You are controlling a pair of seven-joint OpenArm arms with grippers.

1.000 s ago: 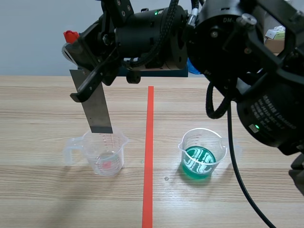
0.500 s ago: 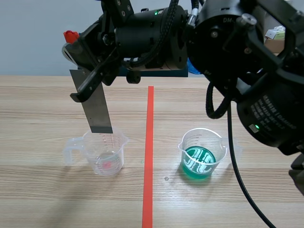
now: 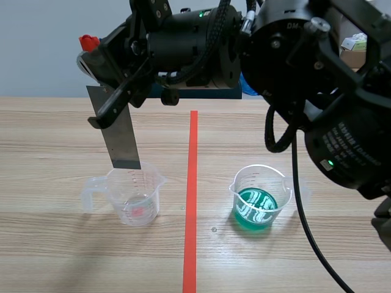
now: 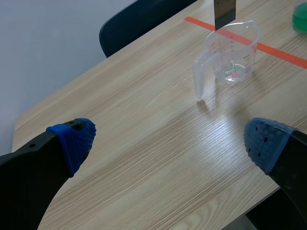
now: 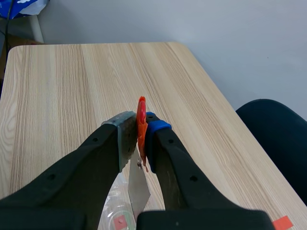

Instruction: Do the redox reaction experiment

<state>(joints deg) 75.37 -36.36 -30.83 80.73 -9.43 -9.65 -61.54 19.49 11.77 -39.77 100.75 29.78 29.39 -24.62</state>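
My right gripper point(image 3: 102, 73) reaches across from the right, raised over the table's left half, and is shut on a grey metal strip point(image 3: 117, 133) with a red tab point(image 3: 88, 43) at its top. The strip hangs upright with its lower edge just above the rim of a clear measuring cup point(image 3: 133, 198). That cup has a red mark on its bottom. In the right wrist view the fingertips point(image 5: 139, 132) pinch the strip point(image 5: 137, 184). A second cup point(image 3: 259, 198), right of the tape line, holds green liquid. My left gripper point(image 4: 168, 139) is open above bare table, with the clear cup point(image 4: 232, 60) well ahead.
An orange-red tape line point(image 3: 191, 201) runs down the table's middle between the two cups. A dark chair point(image 4: 139, 21) stands beyond the table's edge. A cardboard box point(image 3: 354, 54) shows behind the right arm.
The right gripper has barely moved the metal strip; its lower edge still sits just above the clear cup's rim.
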